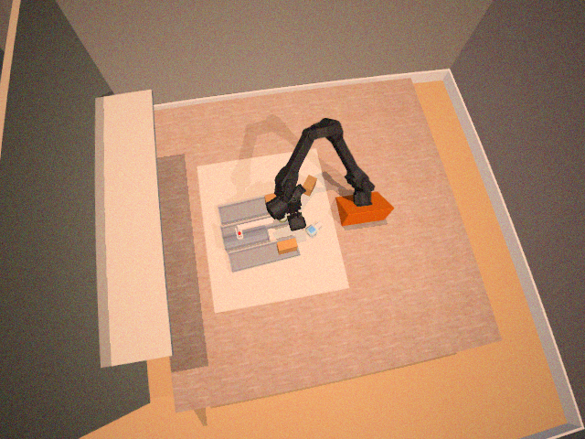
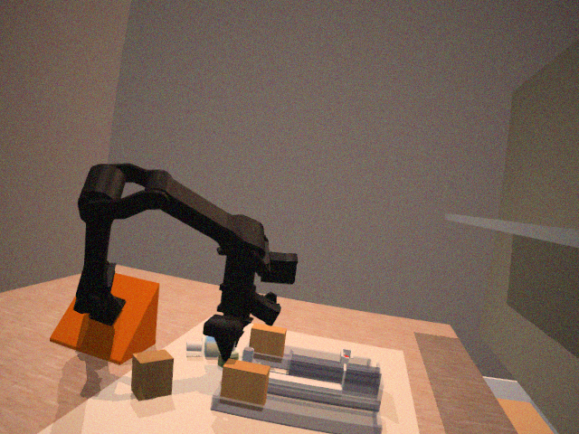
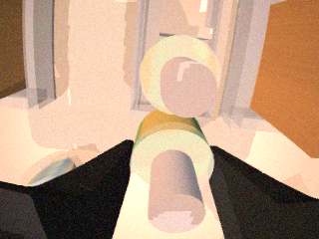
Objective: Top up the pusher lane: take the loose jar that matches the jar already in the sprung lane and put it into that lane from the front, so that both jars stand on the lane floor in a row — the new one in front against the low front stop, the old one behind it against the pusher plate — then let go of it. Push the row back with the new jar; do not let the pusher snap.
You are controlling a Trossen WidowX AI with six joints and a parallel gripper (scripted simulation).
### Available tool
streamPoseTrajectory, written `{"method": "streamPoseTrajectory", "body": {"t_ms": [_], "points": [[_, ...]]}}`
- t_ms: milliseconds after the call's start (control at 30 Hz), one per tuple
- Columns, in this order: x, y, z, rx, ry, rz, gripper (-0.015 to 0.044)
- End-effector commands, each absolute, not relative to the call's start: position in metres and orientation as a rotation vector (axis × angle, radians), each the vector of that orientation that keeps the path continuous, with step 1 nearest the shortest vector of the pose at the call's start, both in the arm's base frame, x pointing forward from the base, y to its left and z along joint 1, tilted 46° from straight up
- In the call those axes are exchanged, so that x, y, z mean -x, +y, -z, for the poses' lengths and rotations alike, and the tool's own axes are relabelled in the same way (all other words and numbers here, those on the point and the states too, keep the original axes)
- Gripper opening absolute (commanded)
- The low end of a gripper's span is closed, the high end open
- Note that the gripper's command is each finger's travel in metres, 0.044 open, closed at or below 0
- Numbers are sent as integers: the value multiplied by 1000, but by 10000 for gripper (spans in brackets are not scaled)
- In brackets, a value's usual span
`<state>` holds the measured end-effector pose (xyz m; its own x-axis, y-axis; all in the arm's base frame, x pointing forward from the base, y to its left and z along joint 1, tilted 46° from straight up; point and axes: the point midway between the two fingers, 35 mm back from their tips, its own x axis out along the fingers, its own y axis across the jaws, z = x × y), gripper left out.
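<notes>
My gripper (image 1: pixel 296 221) (image 2: pixel 227 358) (image 3: pixel 170 150) is shut on a jar (image 3: pixel 171 141) with a green-and-yellow body, pale shoulder and pinkish-grey cap. The jar is upright, just outside the sprung lane's front end; its exact height is unclear. The matching lane jar (image 3: pixel 154 75) (image 1: pixel 282 219) stands inside the lane (image 3: pixel 141 55), directly beyond the held jar. The two look very close in the wrist view; whether they touch cannot be told. The held jar's base and most of the low front stop are hidden. The pusher plate is not clearly visible.
A blue-banded jar (image 1: pixel 312 230) (image 2: pixel 210 347) (image 3: pixel 55 171) lies on its side on the pale mat (image 1: pixel 279 288). Orange-brown blocks stand in the side lanes (image 1: pixel 287 245) (image 2: pixel 268 341) (image 2: pixel 245 382), and another block (image 1: pixel 309 185) (image 2: pixel 152 374) is on the mat. A white tag (image 1: pixel 239 232) (image 2: pixel 346 355) bears a red dot.
</notes>
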<state>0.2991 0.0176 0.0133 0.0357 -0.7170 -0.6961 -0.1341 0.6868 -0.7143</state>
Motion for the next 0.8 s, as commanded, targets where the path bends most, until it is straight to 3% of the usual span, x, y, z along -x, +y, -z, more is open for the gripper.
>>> {"method": "streamPoseTrajectory", "body": {"t_ms": [0,767], "points": [[-309,20,-14,732,1471,518,0],[-318,22,-14,732,1470,518,0]]}}
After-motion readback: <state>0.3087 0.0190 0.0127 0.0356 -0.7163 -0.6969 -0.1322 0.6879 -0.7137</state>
